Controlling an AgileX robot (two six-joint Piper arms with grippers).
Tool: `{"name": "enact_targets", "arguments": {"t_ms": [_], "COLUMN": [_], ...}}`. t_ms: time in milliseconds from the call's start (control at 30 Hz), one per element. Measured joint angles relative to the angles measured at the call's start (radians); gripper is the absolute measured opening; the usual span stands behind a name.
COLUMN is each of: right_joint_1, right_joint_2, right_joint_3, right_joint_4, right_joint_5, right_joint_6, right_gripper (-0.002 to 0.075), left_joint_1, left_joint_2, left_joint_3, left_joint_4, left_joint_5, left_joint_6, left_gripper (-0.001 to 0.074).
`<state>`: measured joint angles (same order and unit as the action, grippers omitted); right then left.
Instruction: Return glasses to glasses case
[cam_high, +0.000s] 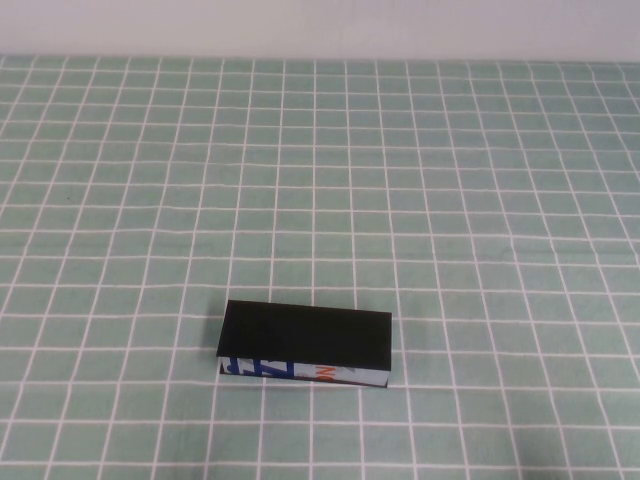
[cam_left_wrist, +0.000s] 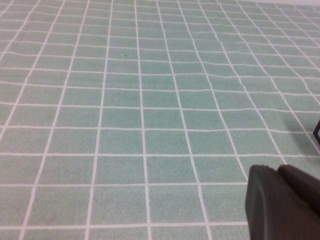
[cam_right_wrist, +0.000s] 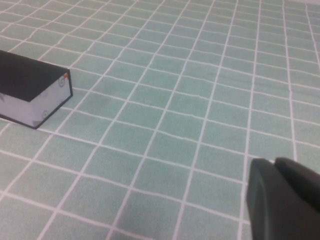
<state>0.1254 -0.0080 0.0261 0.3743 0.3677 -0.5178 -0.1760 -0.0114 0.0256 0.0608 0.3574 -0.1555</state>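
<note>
The glasses case (cam_high: 305, 335) is a black box with its flat lid down, lying on the near middle of the table. Its white front edge with blue and orange marks faces me. No glasses show in any view. Neither arm shows in the high view. My left gripper (cam_left_wrist: 277, 172) is shut and empty, low over the cloth, with a black corner of the case (cam_left_wrist: 317, 131) at the frame edge beyond it. My right gripper (cam_right_wrist: 274, 162) is shut and empty over the cloth, well apart from the case's end (cam_right_wrist: 35, 90).
The table is covered by a green cloth with a white grid (cam_high: 400, 180). A pale wall (cam_high: 320, 25) runs along the far edge.
</note>
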Motion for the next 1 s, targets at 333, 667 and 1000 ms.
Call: {"name": "enact_targets", "arguments": {"t_ms": [333,667,1000], "right_joint_1": [0.000,-0.001,0.001], "right_joint_2": [0.000,0.000,0.000], "right_joint_3": [0.000,0.000,-0.008], "right_joint_4": [0.000,-0.034,-0.374], "right_joint_5": [0.002,0.026,0.031], "right_joint_6": [0.000,0.022,0.490], "right_gripper": [-0.0011,-0.0011,-0.0011], "left_joint_1": [0.000,0.000,0.000], "left_joint_2": [0.000,0.000,0.000], "left_joint_3": [0.000,-0.002,-0.002], "left_joint_4": [0.000,0.000,0.000], "left_joint_5": [0.000,0.000,0.000], "left_joint_6": [0.000,0.000,0.000], "left_gripper": [-0.0002,-0.0002,-0.0002]}}
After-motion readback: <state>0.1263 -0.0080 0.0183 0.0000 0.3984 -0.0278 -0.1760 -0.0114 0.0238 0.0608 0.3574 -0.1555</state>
